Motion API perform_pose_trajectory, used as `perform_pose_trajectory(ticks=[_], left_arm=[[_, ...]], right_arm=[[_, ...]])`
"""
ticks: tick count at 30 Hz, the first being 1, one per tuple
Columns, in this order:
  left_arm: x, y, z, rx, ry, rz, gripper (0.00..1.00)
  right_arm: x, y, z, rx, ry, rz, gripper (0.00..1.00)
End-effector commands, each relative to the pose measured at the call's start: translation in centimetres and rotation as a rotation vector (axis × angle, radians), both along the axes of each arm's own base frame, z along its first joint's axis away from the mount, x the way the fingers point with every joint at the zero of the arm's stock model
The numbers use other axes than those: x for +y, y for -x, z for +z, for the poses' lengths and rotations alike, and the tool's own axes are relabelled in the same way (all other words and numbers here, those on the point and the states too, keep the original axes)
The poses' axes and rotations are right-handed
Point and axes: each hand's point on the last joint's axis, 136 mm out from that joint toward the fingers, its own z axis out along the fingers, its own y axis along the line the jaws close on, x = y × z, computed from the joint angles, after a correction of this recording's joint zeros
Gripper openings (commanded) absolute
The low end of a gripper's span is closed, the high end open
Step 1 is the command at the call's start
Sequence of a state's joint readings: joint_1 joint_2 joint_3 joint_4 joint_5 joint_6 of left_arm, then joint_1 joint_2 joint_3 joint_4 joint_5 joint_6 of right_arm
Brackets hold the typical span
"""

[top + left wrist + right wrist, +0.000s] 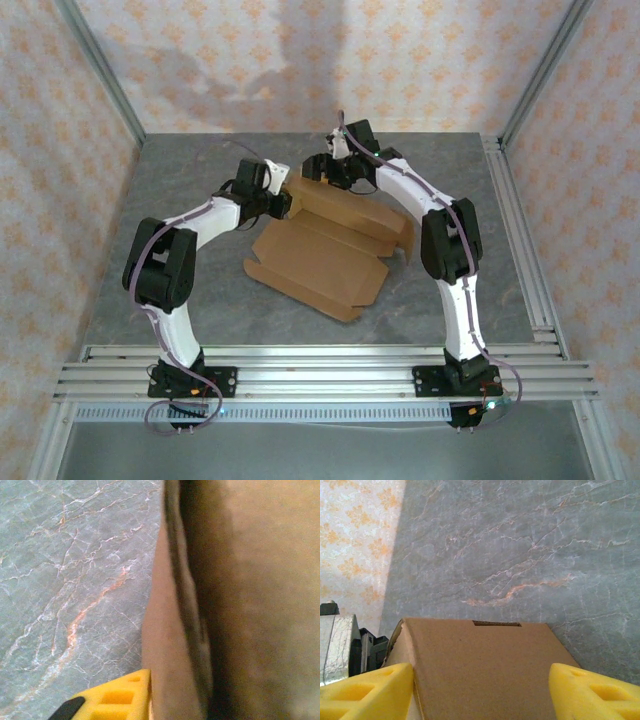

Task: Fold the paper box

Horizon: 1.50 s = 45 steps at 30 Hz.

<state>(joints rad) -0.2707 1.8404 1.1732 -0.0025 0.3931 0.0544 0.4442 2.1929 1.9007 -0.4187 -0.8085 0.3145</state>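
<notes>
Right wrist: plain brown paper box [480, 675] over marbled table [520, 555].

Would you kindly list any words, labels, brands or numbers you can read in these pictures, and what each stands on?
None: no readable text anywhere. The paper box is plain brown; the table and walls carry only patterns.

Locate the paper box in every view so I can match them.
Top external: paper box at the centre.
Left wrist: paper box across the right half.
Right wrist: paper box at bottom centre.
Shared landmark: the grey veined table under it.
</notes>
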Motion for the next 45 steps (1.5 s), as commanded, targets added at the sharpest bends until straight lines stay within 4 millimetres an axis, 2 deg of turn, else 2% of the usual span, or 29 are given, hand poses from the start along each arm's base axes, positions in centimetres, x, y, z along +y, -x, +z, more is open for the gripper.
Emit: perform_pose_trajectory(ticks=[1,7,11,15,19,25,29,31,37,45], left_arm=[[-0.3,-1.1,2.6,-0.119,0.034,0.062,0.26],[-0.6,-2.3,2.2,-0.145,0.054,0.08,0.36],[-1.0,-2.6,1.8,-0.147,0.066,0.074,0.35],[-1.1,-2.1,0.8,-0.131,0.054,0.062,0.33],[-0.6,-1.8,-0.1,-0.122,0.05,0.086,0.38],[-0.7,-1.2,-0.5,-0.121,0.08,0.1,0.37],[-0.8,-1.0,-0.8,-0.09,0.096,0.108,0.28],[-0.8,-0.4,-1.0,-0.073,0.122,0.12,0.27],[-0.2,0.9,-0.8,-0.114,0.14,0.159,0.43],[0.3,1.5,-1.7,-0.125,0.118,0.164,0.41]], right_arm=[[-0.4,2.1,-3.0,0.103,0.05,0.013,0.69],[-0.1,2.9,-3.4,0.14,0.022,0.026,0.68],[0.0,2.9,-3.3,0.148,0.0,0.02,0.68],[0.4,2.7,-2.9,0.154,-0.029,0.014,0.68],[0.4,2.3,-2.8,0.157,-0.041,0.005,0.68],[0.2,1.8,-2.9,0.16,-0.051,-0.014,0.68],[0.3,1.8,-3.0,0.165,-0.054,-0.015,0.68],[0.3,1.8,-2.9,0.166,-0.062,-0.017,0.68],[0.2,2.0,-3.1,0.163,-0.064,-0.014,0.68],[0.2,2.1,-2.9,0.16,-0.067,-0.01,0.68]])
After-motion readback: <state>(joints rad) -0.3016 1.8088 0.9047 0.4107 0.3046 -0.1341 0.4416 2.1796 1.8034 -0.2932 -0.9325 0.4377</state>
